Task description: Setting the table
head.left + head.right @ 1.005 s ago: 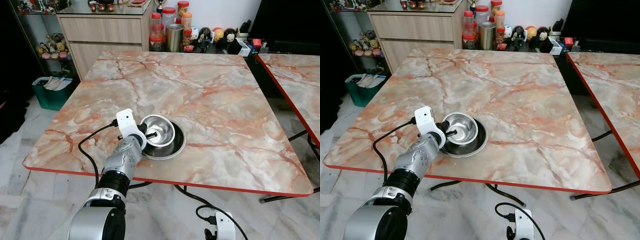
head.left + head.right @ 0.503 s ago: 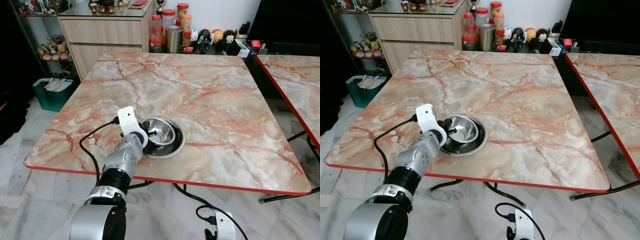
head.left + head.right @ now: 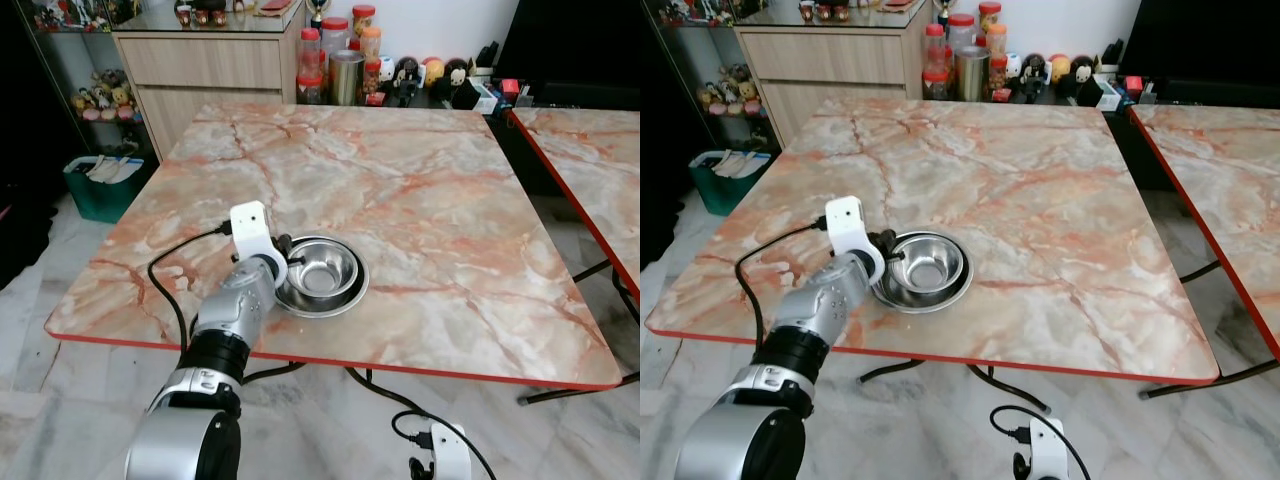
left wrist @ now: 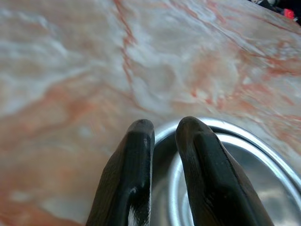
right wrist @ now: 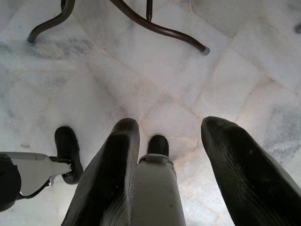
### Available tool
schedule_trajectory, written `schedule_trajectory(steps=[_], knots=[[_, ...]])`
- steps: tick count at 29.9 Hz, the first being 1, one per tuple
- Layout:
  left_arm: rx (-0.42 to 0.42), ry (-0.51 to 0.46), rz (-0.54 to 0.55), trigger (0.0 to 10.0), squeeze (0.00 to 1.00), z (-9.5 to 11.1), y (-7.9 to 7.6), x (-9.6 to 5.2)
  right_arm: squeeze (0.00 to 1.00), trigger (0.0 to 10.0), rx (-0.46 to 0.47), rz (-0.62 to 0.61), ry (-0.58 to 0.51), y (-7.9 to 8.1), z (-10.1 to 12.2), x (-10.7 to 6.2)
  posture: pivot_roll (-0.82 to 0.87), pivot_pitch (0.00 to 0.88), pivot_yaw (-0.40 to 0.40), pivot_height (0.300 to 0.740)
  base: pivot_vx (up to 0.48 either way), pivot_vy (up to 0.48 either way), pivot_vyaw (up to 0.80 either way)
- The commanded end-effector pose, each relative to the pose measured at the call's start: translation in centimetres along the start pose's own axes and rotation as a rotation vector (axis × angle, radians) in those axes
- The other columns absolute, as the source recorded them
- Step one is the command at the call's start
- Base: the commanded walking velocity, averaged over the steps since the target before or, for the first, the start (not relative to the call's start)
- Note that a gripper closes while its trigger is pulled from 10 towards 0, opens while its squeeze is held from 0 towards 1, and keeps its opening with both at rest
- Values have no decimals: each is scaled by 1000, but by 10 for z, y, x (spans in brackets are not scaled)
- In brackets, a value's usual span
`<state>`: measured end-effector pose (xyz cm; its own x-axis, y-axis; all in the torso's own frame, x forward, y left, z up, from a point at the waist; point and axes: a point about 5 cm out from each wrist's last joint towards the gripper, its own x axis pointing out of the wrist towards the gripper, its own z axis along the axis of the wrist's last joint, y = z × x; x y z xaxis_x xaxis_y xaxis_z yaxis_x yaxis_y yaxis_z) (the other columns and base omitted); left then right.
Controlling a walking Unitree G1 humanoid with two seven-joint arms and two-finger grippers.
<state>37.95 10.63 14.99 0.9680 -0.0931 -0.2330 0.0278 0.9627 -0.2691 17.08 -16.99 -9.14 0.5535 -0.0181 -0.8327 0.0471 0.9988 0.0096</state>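
A steel bowl [image 3: 322,272] sits level inside a shallow steel plate [image 3: 338,303] near the front left of the marble table [image 3: 420,190]. My left gripper [image 3: 284,256] is at the bowl's left rim. In the left wrist view its fingers [image 4: 136,160] stand close together with the bowl's thin rim [image 4: 172,186] running between them, but it is slightly open and has let go of the bowl. My right gripper [image 5: 171,122] hangs below the table over the marble floor with its fingers wide apart.
Jars, a steel canister [image 3: 349,76] and small figurines crowd the cabinet behind the table's far edge. A second marble table [image 3: 590,150] stands to the right. A green bin [image 3: 100,185] sits on the floor at the left. A cable [image 3: 175,290] trails over the front edge.
The bowl was tilted up on the plate and now lies flat in it. My left gripper has shifted a little to the left, staying at the rim.
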Motion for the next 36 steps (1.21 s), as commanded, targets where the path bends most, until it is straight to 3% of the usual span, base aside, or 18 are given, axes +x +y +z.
schedule_trajectory(steps=[1,8,10,11,13,15,16,17,18,19,21,22,24,28,29,31,32,36], knots=[[51,-75,0,10000,0,11,2,-3,0,10000,0,0,-5,0,2,0,-31,10,-5,740,0,0,0],[156,-211,31,10000,0,27,14,-7,0,10000,3,0,-9,1,3,1,-34,9,-4,740,0,0,0],[224,-251,152,10000,0,34,50,-12,0,10000,6,-2,-10,0,3,0,-37,9,-3,740,0,0,0],[224,-251,152,10000,0,34,50,-12,0,10000,6,-2,-10,0,3,0,-37,9,-3,740,0,0,0],[331,-275,317,10000,0,43,95,-22,0,10000,5,-3,-10,0,3,0,-27,14,-7,740,0,0,0],[400,-275,420,10000,0,47,121,-31,0,10000,4,-2,-9,0,3,0,-22,16,-7,740,0,0,0],[400,-275,420,10000,0,47,121,-31,0,10000,4,-2,-9,0,3,0,-22,16,-7,740,0,0,0],[494,-258,569,10000,0,48,157,-44,0,10000,3,1,-8,1,2,0,-20,16,-5,740,0,0,0],[525,-244,639,10000,0,47,174,-52,0,10000,3,2,-8,1,2,0,-20,16,-5,740,0,0,0],[525,-244,639,10000,0,47,174,-52,0,10000,3,2,-8,1,2,0,-20,16,-5,740,0,0,0],[559,-207,756,10000,0,43,202,-66,0,10000,4,4,-8,2,2,0,-18,17,-3,740,0,0,0],[559,-207,756,10000,0,43,202,-66,0,10000,4,4,-8,2,2,0,-18,17,-3,740,0,0,0],[629,-120,933,10000,0,30,241,-91,0,10000,8,4,-8,3,1,0,-20,16,2,740,0,0,0],[676,-49,1029,10000,0,16,261,-108,0,10000,10,3,-7,3,0,0,-23,18,4,740,0,0,0],[717,48,1113,10000,0,-1,278,-125,0,10000,16,0,-5,3,-1,0,-25,20,9,740,0,0,0],[720,93,1142,10000,0,-10,285,-133,0,10000,18,-1,-4,3,-2,0,-25,20,9,740,0,0,0],[730,204,1177,10000,0,-35,294,-147,0,10000,21,-2,-1,3,-3,-1,-25,19,10,740,0,0,0],[706,347,1144,10000,0,-71,295,-158,0,10000,24,-3,0,3,-3,-1,-25,19,12,740,0,0,0]])
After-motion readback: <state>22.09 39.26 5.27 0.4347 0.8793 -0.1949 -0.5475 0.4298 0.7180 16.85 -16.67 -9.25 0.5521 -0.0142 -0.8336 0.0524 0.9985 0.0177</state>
